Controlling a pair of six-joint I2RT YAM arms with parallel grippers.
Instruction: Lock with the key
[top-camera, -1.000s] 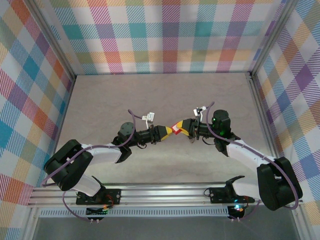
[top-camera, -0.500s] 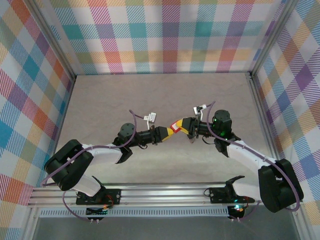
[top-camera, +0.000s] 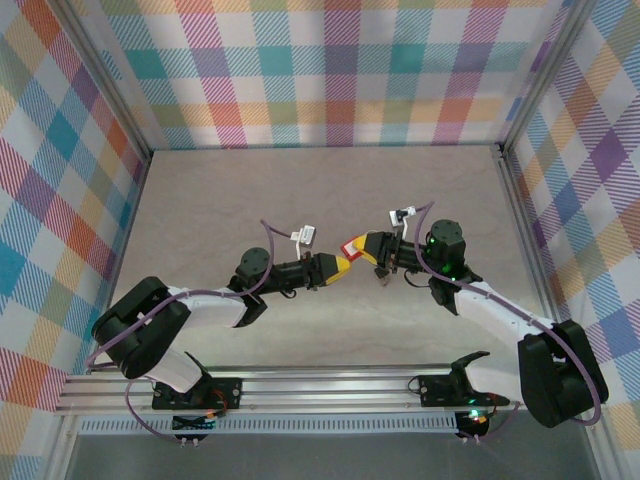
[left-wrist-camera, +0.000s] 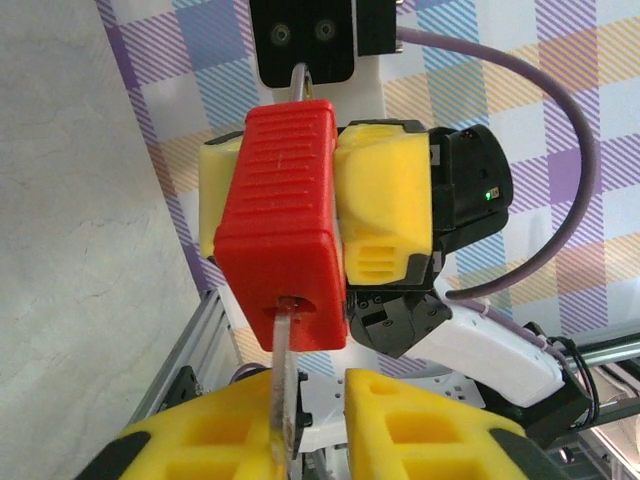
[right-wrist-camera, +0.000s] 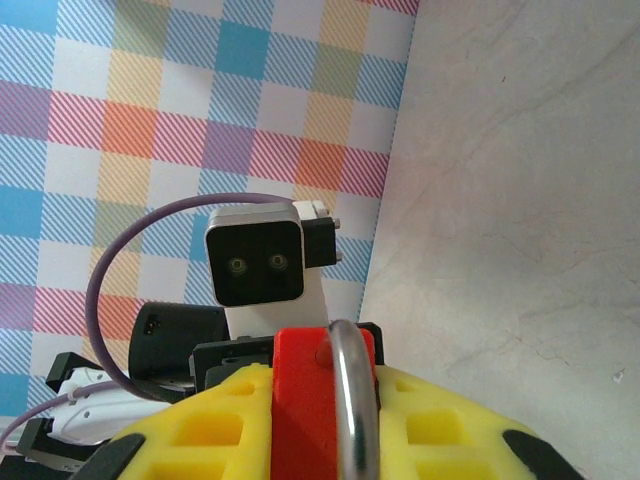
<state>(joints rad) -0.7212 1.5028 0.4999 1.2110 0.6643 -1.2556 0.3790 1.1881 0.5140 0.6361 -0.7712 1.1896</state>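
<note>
Right end effector clamped on red padlock, lifted above tabletop, keyhole facing partner arm for access. Key seated in keyhole, between left end effector fingers; gripped or loose, cannot tell. Locking turn likely pending.

Red padlock clamped between right fingers, shackle up, against checked wall. Key seated in keyhole at bottom, blade running down between left fingers; grey surface at left.
</note>
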